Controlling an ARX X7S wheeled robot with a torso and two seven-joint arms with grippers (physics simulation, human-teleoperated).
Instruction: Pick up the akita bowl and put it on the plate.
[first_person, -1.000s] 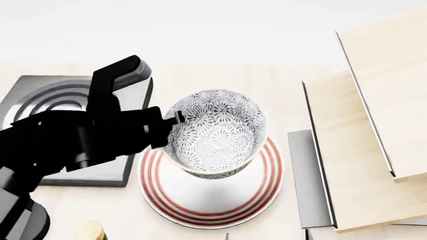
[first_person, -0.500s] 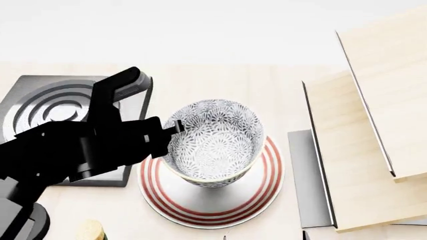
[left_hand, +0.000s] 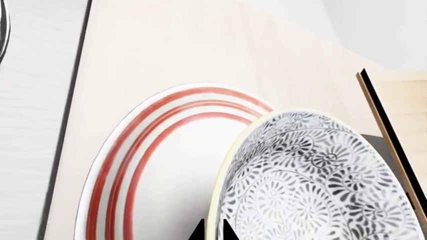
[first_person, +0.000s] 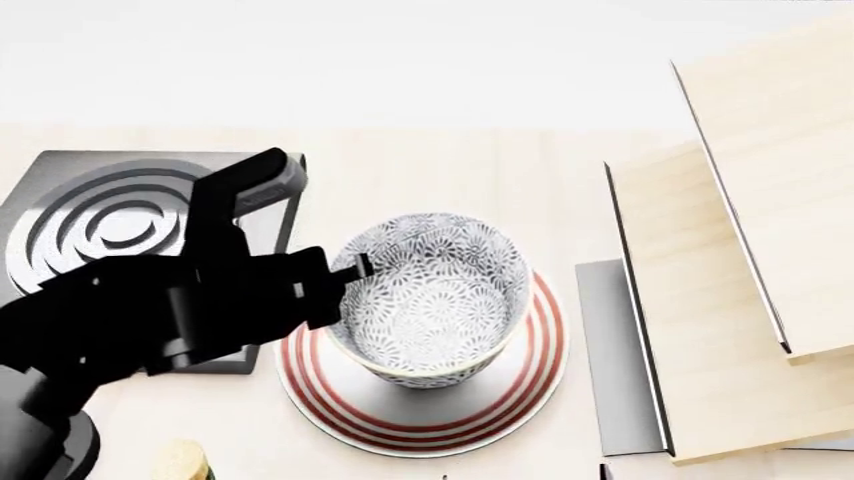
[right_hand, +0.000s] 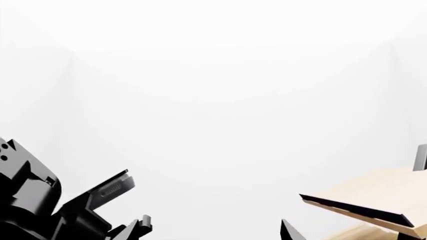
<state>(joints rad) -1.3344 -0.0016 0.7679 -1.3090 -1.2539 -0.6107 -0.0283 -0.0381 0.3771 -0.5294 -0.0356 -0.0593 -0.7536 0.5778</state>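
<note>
The akita bowl (first_person: 430, 298), white with a dense grey-black floral pattern, stands upright on the plate (first_person: 527, 385), a white disc with red rings. My left gripper (first_person: 350, 268) is shut on the bowl's left rim, one finger inside and one outside. In the left wrist view the akita bowl (left_hand: 313, 185) fills the frame beside the plate (left_hand: 167, 170), and the left gripper (left_hand: 213, 231) pinches the cream rim. My right gripper (right_hand: 213, 229) is open, facing blank white background with nothing between its tips. Only its fingertips show at the bottom edge of the head view.
A square grey burner (first_person: 107, 225) with dark rings lies left of the plate, partly under my left arm. Light wooden boards (first_person: 727, 300) and a grey slab (first_person: 617, 360) stand to the right. A yellowish object (first_person: 178, 461) peeks in at the bottom left.
My left gripper has lowered the bowl, levelling it from a tilt, until it rests on the plate. The arm has shifted slightly down and right.
</note>
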